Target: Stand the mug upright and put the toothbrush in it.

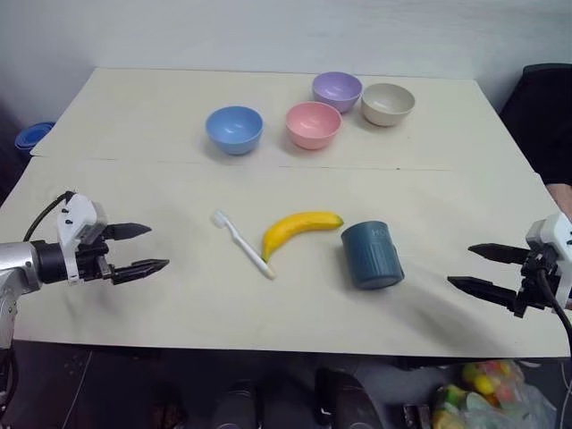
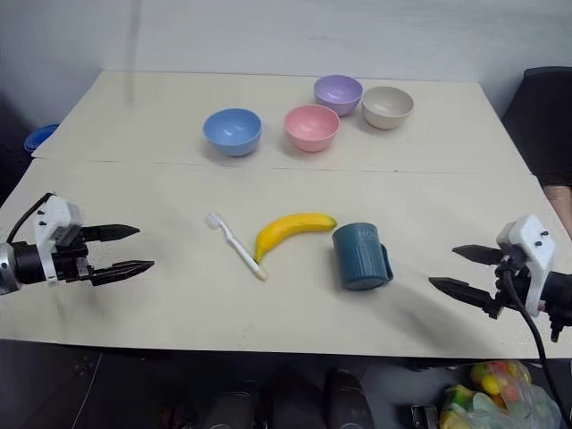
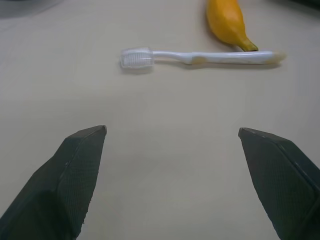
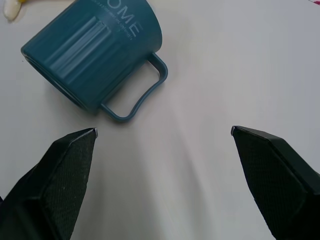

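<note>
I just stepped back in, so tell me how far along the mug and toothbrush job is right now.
Nothing looks done yet. The mug lies on its side on the table, right of the banana. The toothbrush lies flat left of the banana. Nothing is in hand: the left tool and right tool are both open and empty, apart from everything. Left: stand the mug upright, then put the toothbrush in.

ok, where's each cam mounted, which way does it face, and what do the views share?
Left eye: on the head, looking forward and down at the table; left gripper and right gripper at the sides, both open.
Right eye: same scene, slightly offset.
Left wrist: looks along its own fingers at the toothbrush and banana.
Right wrist: looks along its own fingers at the mug, lying on its side.
Shared: the eyes show all three things; the banana's tip also shows in the right wrist view.
</note>
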{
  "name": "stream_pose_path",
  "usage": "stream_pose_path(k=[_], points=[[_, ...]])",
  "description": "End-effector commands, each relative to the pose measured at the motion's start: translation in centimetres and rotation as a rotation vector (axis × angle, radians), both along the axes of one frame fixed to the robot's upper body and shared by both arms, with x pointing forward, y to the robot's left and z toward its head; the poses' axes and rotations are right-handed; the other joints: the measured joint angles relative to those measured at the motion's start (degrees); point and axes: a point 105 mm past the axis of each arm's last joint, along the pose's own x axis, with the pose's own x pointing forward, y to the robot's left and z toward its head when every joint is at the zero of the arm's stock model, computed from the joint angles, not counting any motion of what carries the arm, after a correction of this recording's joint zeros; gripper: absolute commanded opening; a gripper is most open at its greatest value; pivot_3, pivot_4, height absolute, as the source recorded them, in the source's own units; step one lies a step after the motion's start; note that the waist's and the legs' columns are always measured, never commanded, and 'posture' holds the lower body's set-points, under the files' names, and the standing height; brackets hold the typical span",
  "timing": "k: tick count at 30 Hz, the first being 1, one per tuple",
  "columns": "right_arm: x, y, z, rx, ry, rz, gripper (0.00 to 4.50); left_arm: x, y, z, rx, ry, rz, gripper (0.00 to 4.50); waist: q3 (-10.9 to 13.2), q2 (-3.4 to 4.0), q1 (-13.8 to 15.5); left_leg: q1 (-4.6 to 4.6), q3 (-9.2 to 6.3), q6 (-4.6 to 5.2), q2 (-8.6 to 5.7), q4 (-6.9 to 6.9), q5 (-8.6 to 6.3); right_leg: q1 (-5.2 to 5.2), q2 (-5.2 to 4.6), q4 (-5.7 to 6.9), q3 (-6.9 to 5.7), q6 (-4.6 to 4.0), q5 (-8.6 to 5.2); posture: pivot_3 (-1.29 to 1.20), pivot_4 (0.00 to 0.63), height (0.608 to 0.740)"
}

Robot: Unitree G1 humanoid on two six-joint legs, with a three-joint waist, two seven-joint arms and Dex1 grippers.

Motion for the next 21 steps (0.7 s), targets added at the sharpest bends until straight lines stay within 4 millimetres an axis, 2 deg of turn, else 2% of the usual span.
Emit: stream_pose_path(k=[1,4,7,9,12,15,17,21], points=[[-0.2,0.4,1.3,-0.019,-0.047,0.017,4.48,0.2,-0.6,1.4,0.019,-0.033,-0.036,4.49,0.0,0.0,0.0,0.0,0.0,0.0,0.0,0.0,0.0,0.0,0.0,0.0,0.0,0.0,0.0,0.0,0.15,0.74],[-0.3,0.7,1.9,-0.016,-0.071,0.025,4.48,0.3,-1.7,2.3,-0.007,-0.02,-0.088,4.49,0.0,0.0,0.2,-0.01,0.0,0.01,-0.03,0.03,0.0,0.0,0.0,0.01,0.0,0.01,0.0,0.0,0.15,0.74],[-0.5,1.9,3.8,0.012,-0.113,0.066,4.48,1.6,-5.3,5.0,-0.074,-0.065,-0.212,4.49,0.0,-0.01,0.9,-0.05,-0.03,0.01,-0.04,0.1,0.0,0.01,0.0,0.03,0.0,0.02,0.01,0.0,0.15,0.74],[-0.8,3.1,5.0,0.019,-0.133,0.108,4.48,2.5,-7.4,5.7,-0.093,-0.048,-0.275,4.49,0.0,-0.01,1.4,-0.16,-0.07,0.04,-0.1,0.3,0.02,0.02,0.02,0.07,-0.02,0.1,0.06,0.0,0.15,0.74],[-1.7,5.6,7.1,0.044,-0.168,0.204,4.48,4.3,-11.1,5.9,-0.023,-0.043,-0.396,4.49,0.0,0.03,1.7,-0.17,-0.12,0.06,-0.3,0.44,0.03,0.09,0.04,0.09,0.01,0.17,0.1,0.0,0.15,0.74],[-2.8,8.1,8.7,0.054,-0.194,0.299,4.48,7.9,-13.9,5.9,0.022,-0.031,-0.351,4.49,0.0,0.0,1.7,-0.21,-0.11,0.06,-0.35,0.51,0.02,0.12,0.12,0.07,-0.02,0.18,0.1,0.0,0.15,0.74],[-3.3,9.2,9.3,0.053,-0.207,0.335,4.48,9.5,-15.5,5.8,0.042,-0.015,-0.325,4.49,0.0,-0.02,1.6,-0.39,0.05,0.07,-0.33,0.71,0.01,0.09,0.18,0.05,-0.12,0.19,0.11,0.0,0.15,0.74],[-4.2,10.8,10.1,0.028,-0.234,0.378,4.48,10.8,-19.8,5.2,0.062,0.018,-0.36,4.49,0.0,-0.08,1.5,-0.42,0.15,0.16,-0.32,0.73,-0.06,0.08,0.15,0.02,-0.1,0.2,0.12,0.0,0.15,0.74]])
